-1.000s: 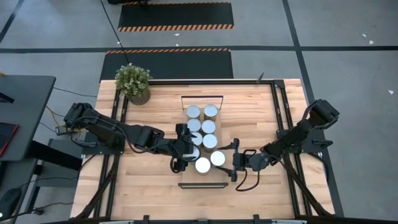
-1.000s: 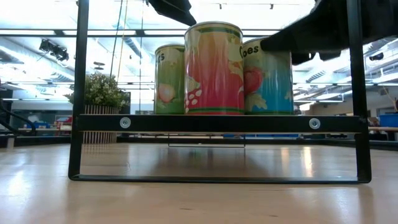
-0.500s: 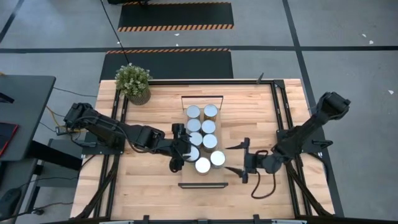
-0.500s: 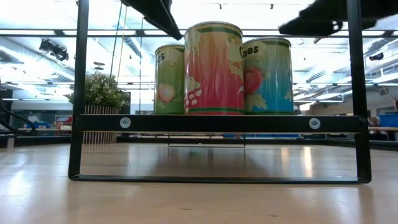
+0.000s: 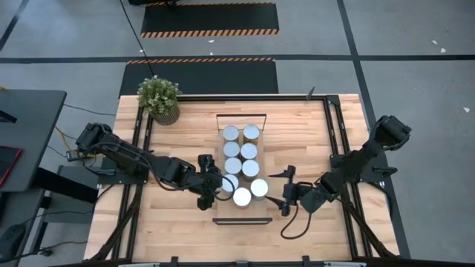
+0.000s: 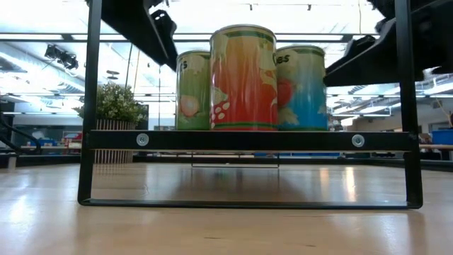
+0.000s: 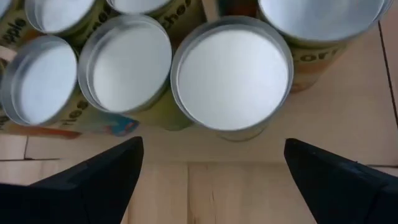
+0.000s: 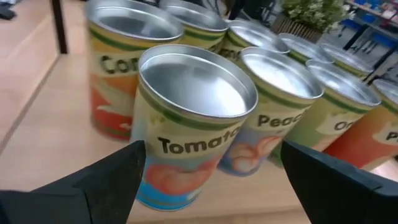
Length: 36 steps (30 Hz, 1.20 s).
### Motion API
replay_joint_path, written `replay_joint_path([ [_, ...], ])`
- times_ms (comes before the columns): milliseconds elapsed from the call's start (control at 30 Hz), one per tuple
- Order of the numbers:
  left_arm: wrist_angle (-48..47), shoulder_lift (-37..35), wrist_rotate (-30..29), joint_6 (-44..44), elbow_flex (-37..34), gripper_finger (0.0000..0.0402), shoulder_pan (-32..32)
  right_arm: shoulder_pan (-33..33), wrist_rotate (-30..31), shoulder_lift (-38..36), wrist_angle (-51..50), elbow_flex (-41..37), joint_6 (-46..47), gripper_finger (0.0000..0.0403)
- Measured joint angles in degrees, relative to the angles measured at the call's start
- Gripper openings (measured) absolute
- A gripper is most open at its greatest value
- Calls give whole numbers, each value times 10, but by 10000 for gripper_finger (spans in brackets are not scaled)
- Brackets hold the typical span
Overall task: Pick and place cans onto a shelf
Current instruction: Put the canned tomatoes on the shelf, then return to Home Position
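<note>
Now both grippers flank the shiny silver-topped cans (image 5: pixel 241 165) on the long light-wood shelf (image 5: pixel 261 126).
Left gripper (image 5: pixel 203 182) and right gripper (image 5: pixel 285 189) fingers are spread, empty; best keep them wide, well apart from the cans between.

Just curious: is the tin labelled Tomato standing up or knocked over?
Upright: the Tomato-labelled tin stands on the light-wood shelf board, silver top facing up.

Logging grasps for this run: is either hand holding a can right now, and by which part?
Nothing is held. The left hand and right hand are open beside the shelf, clear of the cans.
</note>
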Motion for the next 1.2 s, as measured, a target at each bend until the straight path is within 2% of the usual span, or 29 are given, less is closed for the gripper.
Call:
replay_joint_path([
  [233,20,0,-18,16,0,396,3,-31,-25,1,23,0,-17,381],
  [633,60,-1,-33,62,0,396,9,-39,-34,-4,49,0,-32,381],
  [767,55,-21,-30,58,0,396,2,-27,-33,-47,45,0,-46,381],
  [933,54,-42,-26,48,-9,396,-29,-18,-22,-115,-42,0,-29,381],
  [1067,101,-67,-30,42,-64,396,-42,-15,-17,-171,-104,-15,1,379],
  [1200,127,-111,-41,29,-123,396,-42,-18,-30,-225,-108,-49,5,372],
])
